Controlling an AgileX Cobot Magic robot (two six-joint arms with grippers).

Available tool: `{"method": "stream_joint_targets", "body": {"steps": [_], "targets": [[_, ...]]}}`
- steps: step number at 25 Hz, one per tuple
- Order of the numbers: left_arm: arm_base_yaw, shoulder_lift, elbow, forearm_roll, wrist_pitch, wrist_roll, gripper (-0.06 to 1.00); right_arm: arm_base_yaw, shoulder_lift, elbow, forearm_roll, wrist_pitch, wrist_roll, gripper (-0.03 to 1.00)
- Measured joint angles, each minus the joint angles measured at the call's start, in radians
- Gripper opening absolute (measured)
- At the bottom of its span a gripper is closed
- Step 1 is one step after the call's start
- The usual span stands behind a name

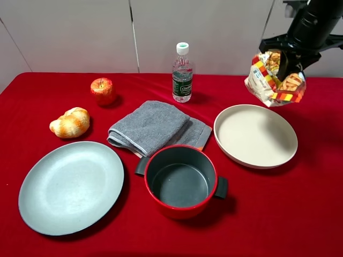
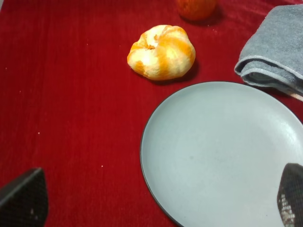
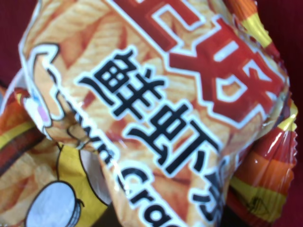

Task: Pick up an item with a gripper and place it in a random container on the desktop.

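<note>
In the high view the cream dish sits right of centre. My snack bag hangs in the upper right, off the cloth, just past the dish's far rim. My right gripper is clamped on the bag's top. The dish lies down-left of my hand.

The cloth is deep red. At two o'clock the snack bag is orange, yellow and red, printed with golden ridged snacks and black characters. The dish at three o'clock is cream-white and the plate at eight o'clock is grey-blue. The pot is red outside and dark grey inside. The towel is grey, the apple red, the bread roll golden-brown, and the bottle white-capped with a green label.
</note>
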Motion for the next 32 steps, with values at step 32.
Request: {"method": "stream_joint_targets", "body": {"steps": [32], "targets": [[0.0, 0.0, 0.0, 0.0, 0.0, 0.0, 0.96, 0.0, -0.039, 0.338, 0.099, -0.203, -0.113, 0.1]]}}
